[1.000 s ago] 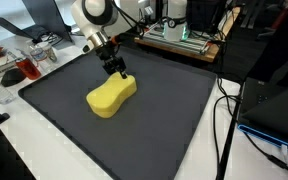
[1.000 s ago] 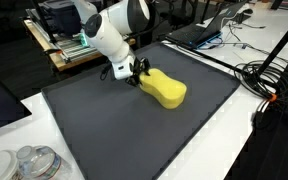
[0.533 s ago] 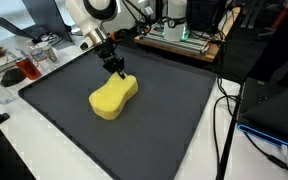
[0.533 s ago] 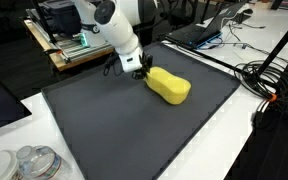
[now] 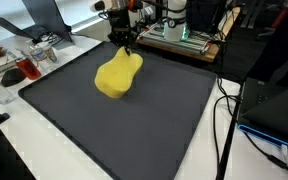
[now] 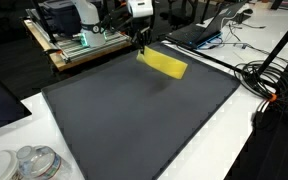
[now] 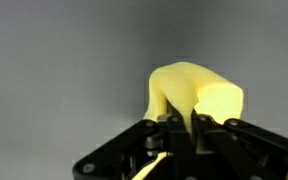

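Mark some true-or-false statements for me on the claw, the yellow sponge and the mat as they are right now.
1. The claw is shut on the yellow sponge. True.
2. The sponge lies flat on the dark mat. False: it hangs in the air clear of the mat in both exterior views.
3. The claw grips the sponge across its middle. False: it holds it by one end, and the rest droops below.
4. In the wrist view the sponge is squeezed between the claw's fingers. True.
5. Cables lie across the mat. False: they run over the white table beside it.
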Controlling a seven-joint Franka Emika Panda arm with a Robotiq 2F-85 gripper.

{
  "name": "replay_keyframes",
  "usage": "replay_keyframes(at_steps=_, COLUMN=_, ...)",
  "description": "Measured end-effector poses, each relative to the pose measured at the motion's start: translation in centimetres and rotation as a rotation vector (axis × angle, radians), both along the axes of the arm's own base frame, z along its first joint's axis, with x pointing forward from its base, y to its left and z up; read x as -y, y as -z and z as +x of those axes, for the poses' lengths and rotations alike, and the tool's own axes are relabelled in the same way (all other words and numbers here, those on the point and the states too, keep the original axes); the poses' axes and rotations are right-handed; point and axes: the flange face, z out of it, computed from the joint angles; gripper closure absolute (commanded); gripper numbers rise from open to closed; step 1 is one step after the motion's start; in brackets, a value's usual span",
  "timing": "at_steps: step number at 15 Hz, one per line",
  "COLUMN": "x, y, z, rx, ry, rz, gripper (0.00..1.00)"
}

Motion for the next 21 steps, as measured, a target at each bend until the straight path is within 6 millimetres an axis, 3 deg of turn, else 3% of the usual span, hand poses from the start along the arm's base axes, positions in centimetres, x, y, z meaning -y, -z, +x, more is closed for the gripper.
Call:
replay_keyframes(at_steps=5, x=-2.3, y=-5.6, z=-3.7, rx=0.108, ry=0.018, rz=-0.263, gripper=0.98)
replay_keyframes(at_steps=8, x=-3.6, y=-7.2, z=-4.7, rx=0.169, ry=0.068, rz=-0.417, gripper=0.98)
replay_keyframes(at_steps=16, x=-9.3, y=-3.1, z=-6.6, rx=0.183, ry=0.161, rz=-0.819, gripper=0.98)
replay_keyframes(at_steps=21, x=-12.3, y=-2.8, z=-5.9, rx=0.21, ry=0.151, rz=-0.932, gripper=0.98)
